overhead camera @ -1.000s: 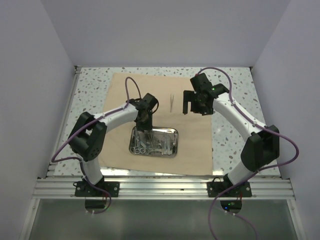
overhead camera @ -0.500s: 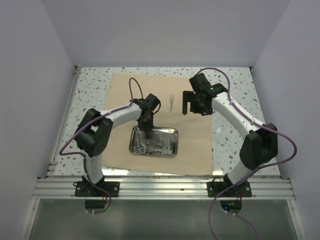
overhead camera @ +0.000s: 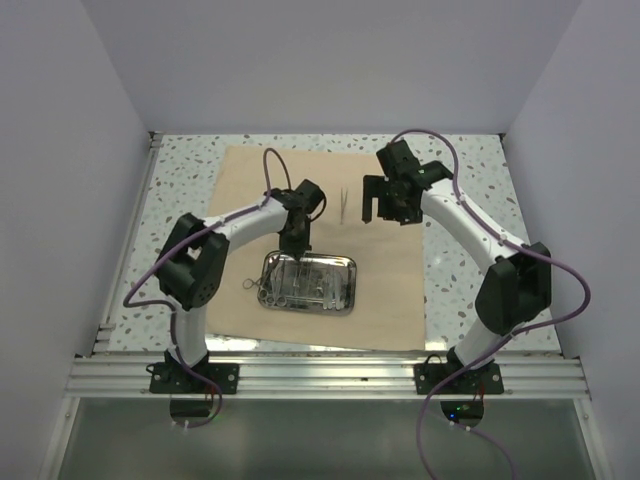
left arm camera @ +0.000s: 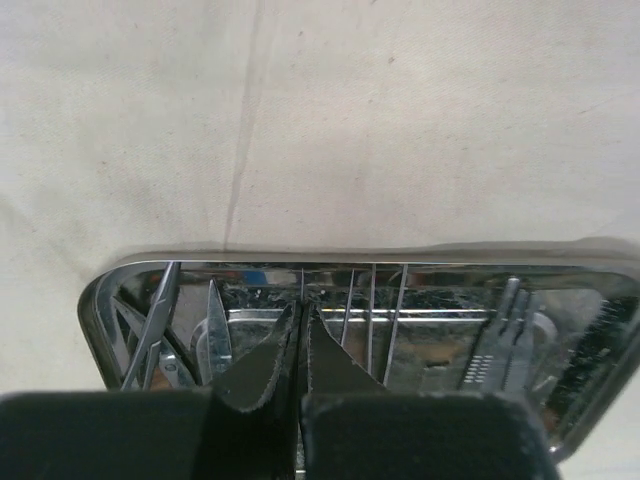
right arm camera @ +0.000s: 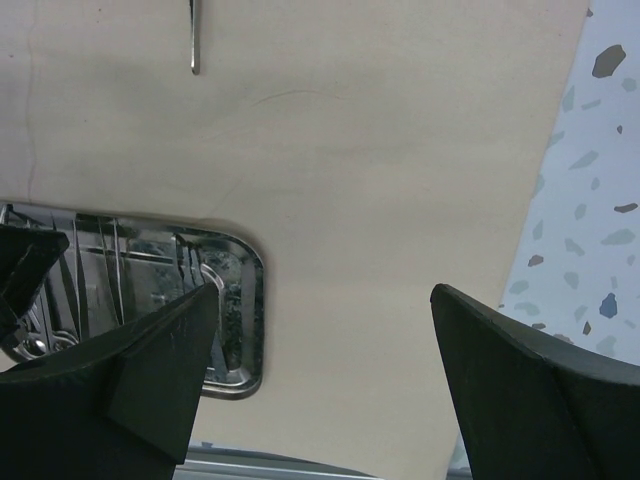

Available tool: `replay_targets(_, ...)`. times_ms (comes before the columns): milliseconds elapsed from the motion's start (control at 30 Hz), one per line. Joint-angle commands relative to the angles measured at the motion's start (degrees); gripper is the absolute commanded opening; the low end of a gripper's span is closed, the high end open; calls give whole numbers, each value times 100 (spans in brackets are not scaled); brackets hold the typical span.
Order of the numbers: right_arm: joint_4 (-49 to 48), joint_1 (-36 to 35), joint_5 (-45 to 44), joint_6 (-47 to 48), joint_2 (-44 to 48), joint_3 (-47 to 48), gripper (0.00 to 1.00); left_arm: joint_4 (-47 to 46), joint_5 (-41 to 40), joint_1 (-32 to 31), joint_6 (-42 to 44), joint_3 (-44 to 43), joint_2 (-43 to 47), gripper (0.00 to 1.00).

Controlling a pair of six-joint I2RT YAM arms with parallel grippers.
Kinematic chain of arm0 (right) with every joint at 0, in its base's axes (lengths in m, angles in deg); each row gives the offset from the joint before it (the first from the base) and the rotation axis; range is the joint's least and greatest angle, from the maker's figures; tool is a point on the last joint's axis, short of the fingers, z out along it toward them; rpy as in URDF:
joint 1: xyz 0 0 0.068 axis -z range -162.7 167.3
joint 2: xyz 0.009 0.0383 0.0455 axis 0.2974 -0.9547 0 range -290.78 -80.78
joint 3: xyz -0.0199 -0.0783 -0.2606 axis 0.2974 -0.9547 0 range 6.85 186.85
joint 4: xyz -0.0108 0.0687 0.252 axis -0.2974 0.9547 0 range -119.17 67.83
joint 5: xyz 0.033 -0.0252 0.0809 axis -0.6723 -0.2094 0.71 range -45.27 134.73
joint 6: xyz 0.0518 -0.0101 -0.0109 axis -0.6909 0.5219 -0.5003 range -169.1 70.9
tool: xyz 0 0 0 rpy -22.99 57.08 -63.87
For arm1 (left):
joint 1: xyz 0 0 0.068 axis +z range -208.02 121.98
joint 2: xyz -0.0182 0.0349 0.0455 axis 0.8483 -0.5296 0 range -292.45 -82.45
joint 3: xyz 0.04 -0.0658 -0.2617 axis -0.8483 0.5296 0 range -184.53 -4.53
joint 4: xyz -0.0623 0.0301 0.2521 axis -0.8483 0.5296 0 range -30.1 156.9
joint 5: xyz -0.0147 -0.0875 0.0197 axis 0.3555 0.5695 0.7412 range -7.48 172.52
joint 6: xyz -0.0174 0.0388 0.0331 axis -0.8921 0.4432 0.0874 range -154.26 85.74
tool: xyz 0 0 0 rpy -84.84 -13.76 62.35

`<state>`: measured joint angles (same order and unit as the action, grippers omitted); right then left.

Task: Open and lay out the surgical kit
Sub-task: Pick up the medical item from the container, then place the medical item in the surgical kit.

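Observation:
The beige cloth wrap (overhead camera: 390, 290) lies spread flat on the table. On it stands the steel tray (overhead camera: 352, 282) with several thin silvery instruments (overhead camera: 300, 288) inside. One ring handle (overhead camera: 249, 284) pokes out past the tray's left rim. A pair of tweezers (overhead camera: 343, 205) lies alone on the cloth beyond the tray. My left gripper (overhead camera: 297, 248) reaches down into the tray's far side. In the left wrist view it (left arm camera: 302, 305) is shut, and a thin silvery rod (left arm camera: 302, 280) runs straight out from between its tips. My right gripper (right arm camera: 322, 290) hangs open over bare cloth (right arm camera: 380, 200), right of the tray (right arm camera: 255, 300).
Speckled tabletop (overhead camera: 460, 200) shows around the cloth on the left, right and back. Plain walls close in three sides. An aluminium rail (overhead camera: 330, 375) with both arm bases runs along the near edge.
My left gripper has closed inside the tray and barely shifted. A ring handle now sticks out over the tray's left rim. The right arm has barely moved.

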<state>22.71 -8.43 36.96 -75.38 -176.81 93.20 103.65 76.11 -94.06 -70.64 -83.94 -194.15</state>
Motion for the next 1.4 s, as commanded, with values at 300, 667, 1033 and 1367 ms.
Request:
replay_targets(300, 103, -10, -5, 44, 40, 374, 91, 872, 105, 316, 359, -2568, -351, 0)
replay_targets(667, 384, -2, -207, 36, 462, 138, 92, 162, 571, 773, 658, -5092, -2382, 0)
replay_targets(1033, 499, -1, -295, 0, 427, -4, 91, -1720, 1160, 835, 632, -4960, -2874, 0)
replay_targets(1367, 517, -1, -383, -44, 383, -21, 91, -1931, 1608, 817, 457, -4943, -3033, 50)
